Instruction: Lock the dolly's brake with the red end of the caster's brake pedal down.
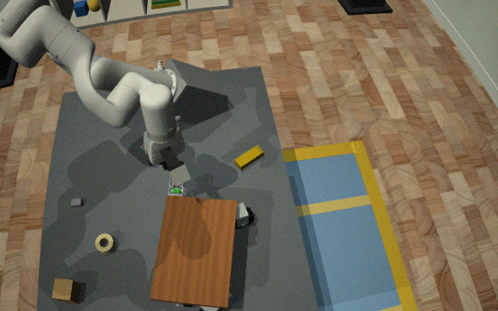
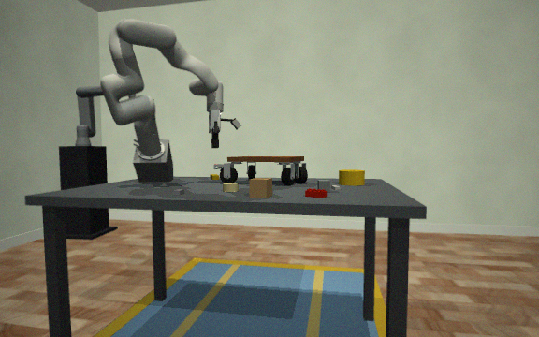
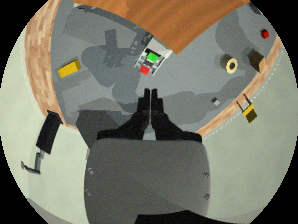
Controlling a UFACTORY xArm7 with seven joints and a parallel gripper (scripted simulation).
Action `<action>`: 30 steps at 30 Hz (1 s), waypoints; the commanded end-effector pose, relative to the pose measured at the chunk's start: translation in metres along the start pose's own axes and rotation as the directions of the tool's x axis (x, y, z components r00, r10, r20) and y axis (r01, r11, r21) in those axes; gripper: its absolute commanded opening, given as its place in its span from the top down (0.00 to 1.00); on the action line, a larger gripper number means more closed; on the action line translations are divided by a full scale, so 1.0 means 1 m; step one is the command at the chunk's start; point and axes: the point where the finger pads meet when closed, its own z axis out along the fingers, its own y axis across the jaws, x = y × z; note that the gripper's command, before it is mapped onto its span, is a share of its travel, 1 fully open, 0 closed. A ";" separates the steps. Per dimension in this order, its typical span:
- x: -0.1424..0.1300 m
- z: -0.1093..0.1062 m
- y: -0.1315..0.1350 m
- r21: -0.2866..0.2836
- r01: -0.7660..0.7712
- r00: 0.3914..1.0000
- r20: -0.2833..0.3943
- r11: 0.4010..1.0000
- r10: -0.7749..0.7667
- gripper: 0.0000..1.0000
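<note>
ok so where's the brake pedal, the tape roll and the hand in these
brake pedal (image 1: 176,189): top view, on its green end by the dolly's near edge
tape roll (image 1: 105,243): top view, left of the dolly
hand (image 3: 150,94): wrist view, between the tips of its closed fingers
</note>
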 end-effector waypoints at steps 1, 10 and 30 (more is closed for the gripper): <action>0.003 0.001 -0.006 0.013 0.275 0.961 -0.014 0.961 -0.275 1.00; 0.004 0.002 -0.008 0.011 0.678 0.734 -0.043 0.735 -0.677 1.00; 0.004 0.002 -0.008 0.023 0.867 0.499 -0.062 0.498 -0.865 1.00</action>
